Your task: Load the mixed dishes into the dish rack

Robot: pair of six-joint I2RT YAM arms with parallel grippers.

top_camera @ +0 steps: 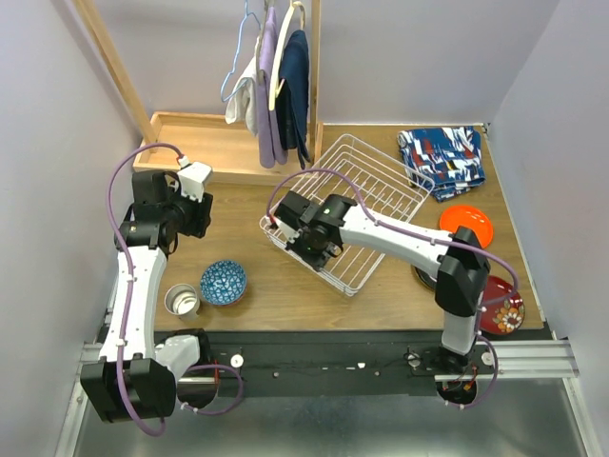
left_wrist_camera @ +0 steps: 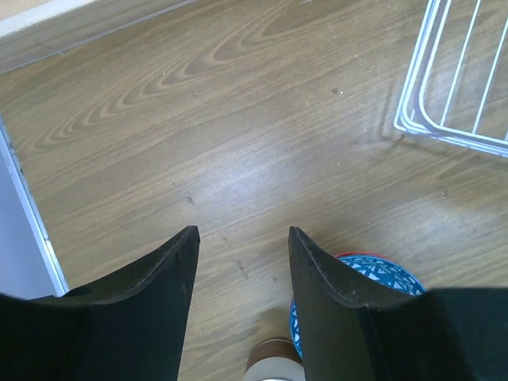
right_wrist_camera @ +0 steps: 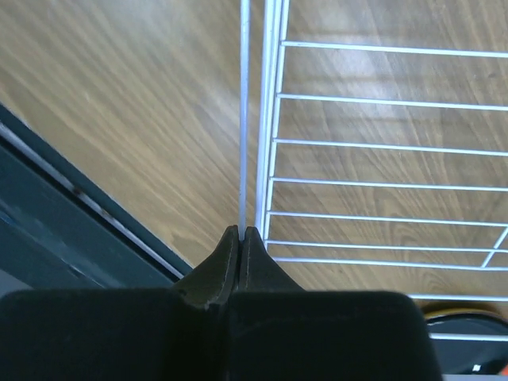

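In the overhead view the right arm is seen stretched from its base at the lower right, up and leftward to the middle of the frame. There the right fingers [top_camera: 306,246] are set at the lower-left rim of the rectangular white wire dish rack [top_camera: 366,190], which lies on the wooden surface [top_camera: 285,295] at centre frame. The left arm is raised from the lower left with its elbow bent. The left fingers [top_camera: 190,211] are held over bare wood, apart from the rack's left side.

The grip itself is shown only by the right wrist view. The 2 fingers are pressed together on 1 thin wire of the rack's rim, which runs straight up from the tips, and the rack's floor wires are spread to the right of it.

In the left wrist view the fingers are seen parted with a clear gap and nothing between them. The small blue-patterned bowl [left_wrist_camera: 381,274] is found at the lower right, partly hidden by the right-hand finger. The tan-brown cylindrical cup [left_wrist_camera: 274,361] is at the bottom edge, and a corner of the rack at the upper right.

Overhead, bowl and cup are shown side by side at the lower left, and a flat round orange plate [top_camera: 466,224] lies right of the rack.
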